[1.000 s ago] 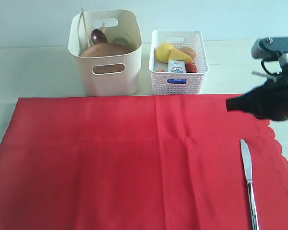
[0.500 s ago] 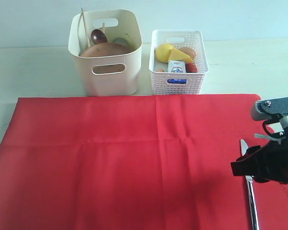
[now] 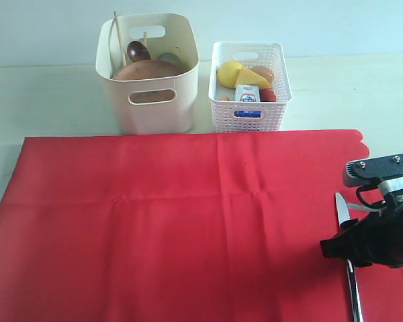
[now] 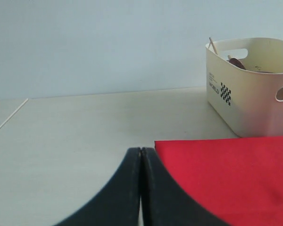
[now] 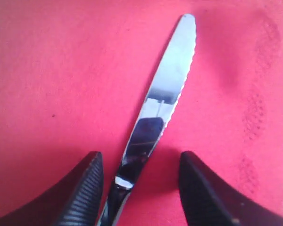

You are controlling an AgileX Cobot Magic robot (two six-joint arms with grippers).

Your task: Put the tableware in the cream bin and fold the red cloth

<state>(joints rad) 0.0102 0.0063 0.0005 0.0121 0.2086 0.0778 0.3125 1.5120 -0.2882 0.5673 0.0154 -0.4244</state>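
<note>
Across the pale table (image 3: 47,100) the red cloth (image 3: 174,221) lies spread flat and unfolded, its scalloped edge on the right. Just behind the cloth's far edge stands the cream bin (image 3: 151,115), holding a round brown plate (image 3: 146,70), a dark wooden spoon (image 3: 138,51) and wooden chopsticks (image 3: 117,37). The shorter white lattice basket (image 3: 250,121) of food stands just beside the bin on the right. Near the cloth's right edge, the right gripper (image 5: 140,161) reaches in low from the right, its jaws apart astride the silver table knife (image 5: 169,82) where blade meets handle. Neither finger visibly touches the knife, which lies flat on the cloth with its tip toward the far edge. The left gripper (image 4: 141,157), fingers pressed together on nothing, hovers over bare table beside the cloth's far left corner.
</note>
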